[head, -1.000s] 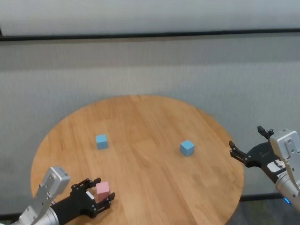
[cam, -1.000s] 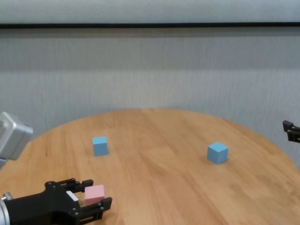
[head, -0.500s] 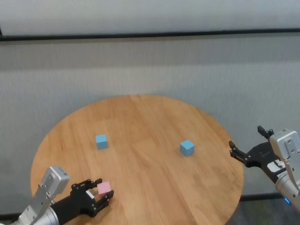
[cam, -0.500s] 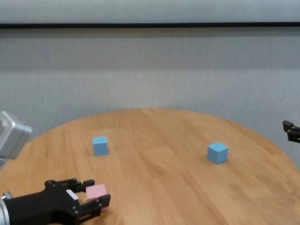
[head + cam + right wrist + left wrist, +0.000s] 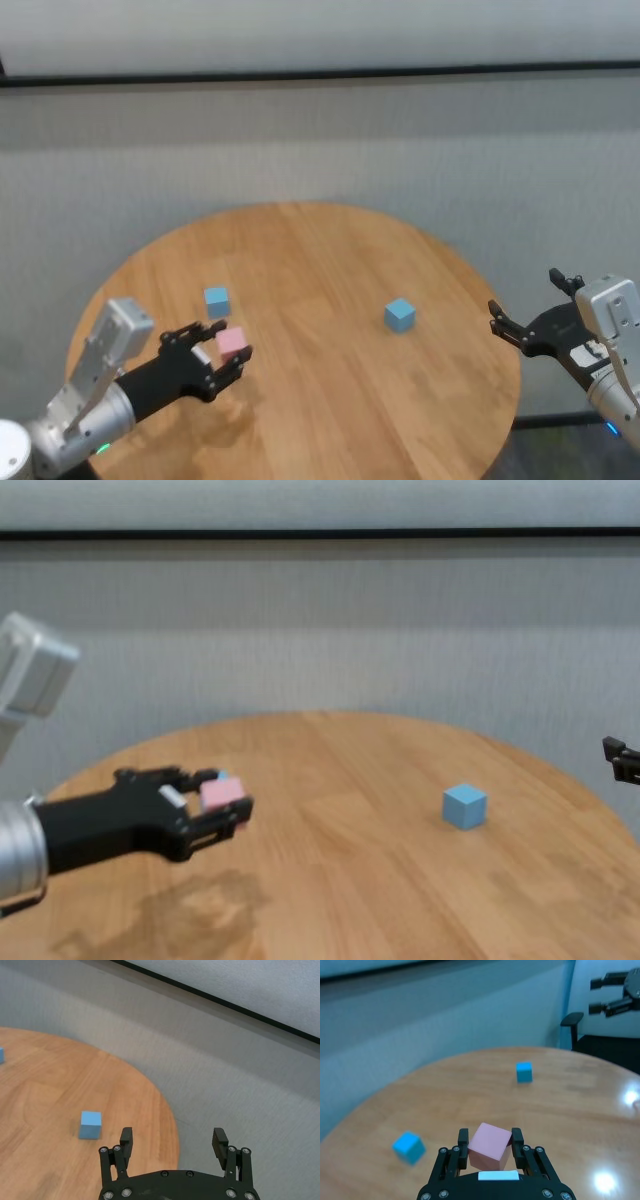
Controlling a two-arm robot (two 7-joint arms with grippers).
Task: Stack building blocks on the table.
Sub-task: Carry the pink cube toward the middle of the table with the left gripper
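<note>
Pink block (image 5: 232, 342) is the reference point: it sits clamped between the two black fingers (image 5: 463, 1146) of the left gripper (image 5: 222, 348), raised clear of the bench (image 5: 330, 440), with a faint shadow on the wood below it in the chest view. The fingers are closed to the width of the cube, one pad on each opposite side face, and the cube sits slightly rotated in the grasp in the left wrist view. The left gripper reaches in from the nearer left edge of the bench, its silver wrist housing behind it.

Just beyond the pink block and slightly to the left, the first light blue block (image 5: 216, 301) rests flat on the wood-grain top; in the chest view it is almost wholly hidden behind the held cube and the fingers. The two cubes are near one another but apart, the pink one being higher.

Well to the right of the pink block and a little farther back, the second light blue block (image 5: 399, 315) stands alone on the bench, touching nothing.

Farther right again, past the bench rim, the right gripper (image 5: 526, 310) hangs off the edge, well apart from every block. Its fingers (image 5: 125, 1143) stand spread wide with nothing between them.

Beyond the bench, a grey textured wall (image 5: 320, 150) carries a dark horizontal strip (image 5: 320, 76).
</note>
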